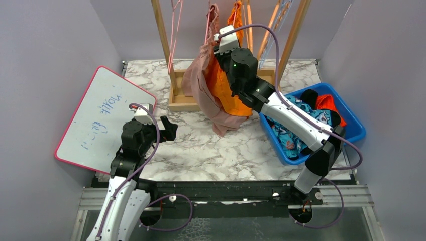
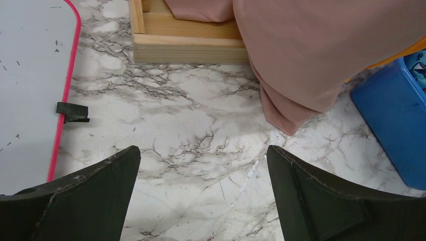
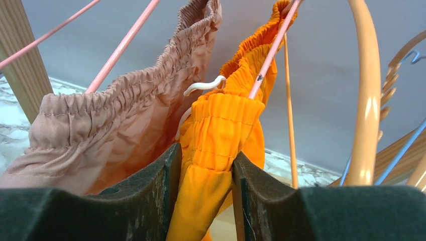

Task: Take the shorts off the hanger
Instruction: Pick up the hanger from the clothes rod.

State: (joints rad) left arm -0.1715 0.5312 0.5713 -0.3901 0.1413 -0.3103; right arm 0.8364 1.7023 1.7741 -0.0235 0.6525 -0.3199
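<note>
While several shorts (image 1: 287, 141) are lying in the bin (image 1: 354, 129), two pairs are hanging in the overhead view. At the left wrist, the left gripper (image 2: 203, 155) is gaping empty, pink shorts (image 2: 311, 50) ahead of its jaws. At the right wrist, the right gripper (image 3: 203, 160) is clenching orange shorts (image 3: 226, 113) between its jaws, not yet off their hanger (image 3: 274, 45).

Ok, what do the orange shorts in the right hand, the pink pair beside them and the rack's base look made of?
Orange shorts: thin, matte cloth, likely a light synthetic; it bunches into fine gathers at the elastic waistband.
Pink shorts: soft, drapey matte fabric, hanging in loose folds, with a ruffled elastic waist.
Rack base: bare, pale wood, unpainted, faint grain showing.
</note>
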